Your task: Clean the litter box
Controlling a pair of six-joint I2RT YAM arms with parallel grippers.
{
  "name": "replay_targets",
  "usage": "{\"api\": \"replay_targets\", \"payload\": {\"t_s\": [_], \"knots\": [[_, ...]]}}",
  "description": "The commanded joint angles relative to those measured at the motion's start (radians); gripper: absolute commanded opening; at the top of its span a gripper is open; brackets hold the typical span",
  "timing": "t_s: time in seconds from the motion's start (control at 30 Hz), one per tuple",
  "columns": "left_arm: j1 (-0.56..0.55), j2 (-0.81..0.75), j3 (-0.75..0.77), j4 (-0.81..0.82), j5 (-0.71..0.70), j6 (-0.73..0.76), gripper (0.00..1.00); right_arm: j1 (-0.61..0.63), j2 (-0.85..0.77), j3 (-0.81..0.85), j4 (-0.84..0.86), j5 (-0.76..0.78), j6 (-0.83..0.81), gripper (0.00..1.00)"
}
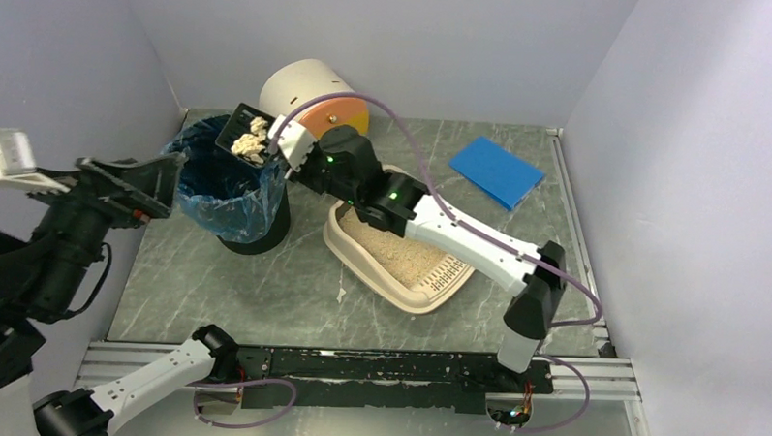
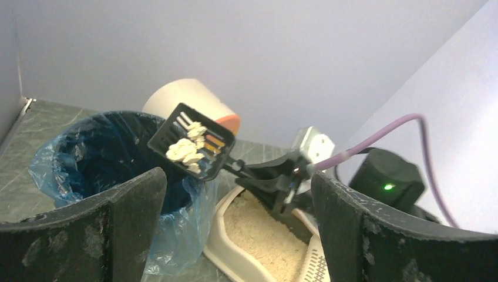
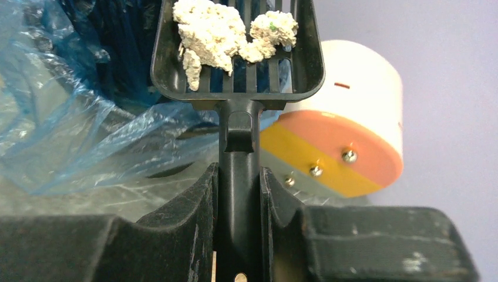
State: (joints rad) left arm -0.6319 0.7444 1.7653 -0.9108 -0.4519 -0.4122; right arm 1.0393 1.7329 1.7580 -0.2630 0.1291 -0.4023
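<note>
The beige litter box (image 1: pixel 428 295) with tan litter sits on the table right of centre; its near rim also shows in the left wrist view (image 2: pixel 232 249). My right gripper (image 1: pixel 293 153) is shut on the handle of a black slotted scoop (image 3: pixel 238 147). The scoop (image 1: pixel 240 133) carries pale clumps (image 3: pixel 214 32) and hangs level over the far right rim of the black bin with the blue liner (image 1: pixel 230 198). My left gripper (image 1: pixel 163 189) is open and holds nothing, just left of the bin, and its wide-apart fingers (image 2: pixel 126 205) frame the scoop (image 2: pixel 191 141).
A white cylindrical drawer unit (image 1: pixel 304 87) with orange and yellow fronts (image 3: pixel 335 155) lies behind the bin. A blue flat pad (image 1: pixel 496 170) rests at the back right. Walls close in the table on three sides.
</note>
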Motion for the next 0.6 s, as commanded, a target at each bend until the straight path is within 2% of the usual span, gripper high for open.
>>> {"api": "replay_targets", "payload": {"t_s": [0.0, 0.13, 0.43, 0.57], "knots": [[0.001, -0.016, 0.046, -0.005, -0.021, -0.010, 0.97, 0.015, 0.065, 0.102, 0.134, 0.031, -0.179, 0.00], [0.001, -0.037, 0.021, -0.006, -0.030, -0.021, 0.97, 0.023, 0.135, 0.172, 0.135, 0.004, -0.212, 0.00], [0.001, -0.063, -0.028, 0.014, -0.056, -0.015, 0.97, 0.073, 0.237, 0.151, 0.346, 0.157, -0.593, 0.00], [0.002, -0.071, -0.026, 0.028, -0.055, -0.012, 0.97, 0.078, 0.253, 0.101, 0.451, 0.206, -0.711, 0.00]]}}
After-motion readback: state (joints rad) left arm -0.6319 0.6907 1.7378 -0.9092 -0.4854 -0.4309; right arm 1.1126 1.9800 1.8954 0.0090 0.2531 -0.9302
